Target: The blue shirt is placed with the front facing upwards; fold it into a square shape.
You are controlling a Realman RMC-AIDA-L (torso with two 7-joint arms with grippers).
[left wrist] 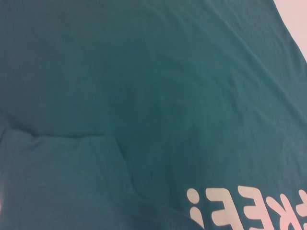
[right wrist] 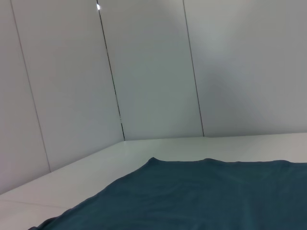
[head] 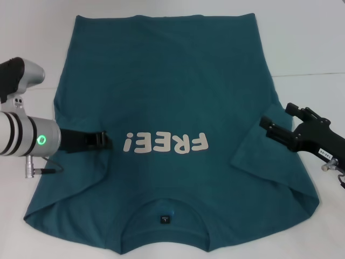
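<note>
Item: blue shirt [head: 178, 91], short-sleeved T-shirt, dark teal. Laid flat, front up, on the white counter [head: 312, 48]. Collar on the edge nearest the robot, hem on the far edge. Cream "FREE!" lettering [head: 164, 143] across the chest, reading upside down in the head view. Small dark neck label [head: 165, 219] inside the collar, directly on the robot's side of the lettering. Both sleeves are turned inward onto the body of the shirt: the one on the robot's right forms a folded flap [head: 259, 148] just beside the lettering; the one on the robot's left lies creased beside the exclamation mark.

Left pincer [head: 102, 141]: black, extending from a silver wrist with a green light [head: 41, 140]; sits low over the shirt's left sleeve area, tips just beside the exclamation mark of the lettering. Cannot tell whether its fingers are apart or together. Contact with the cloth cannot be told. The left wrist view shows the shirt fabric [left wrist: 144, 96] and part of the lettering [left wrist: 249, 211].

Right pincer [head: 269, 128]: black, at the right side of the shirt, tips over the edge of the folded right sleeve, well apart from the lettering. Finger state: open. The right wrist view shows the shirt's far hem [right wrist: 206, 191], the counter [right wrist: 144, 148] and pale wall panels [right wrist: 144, 67] beyond
</note>
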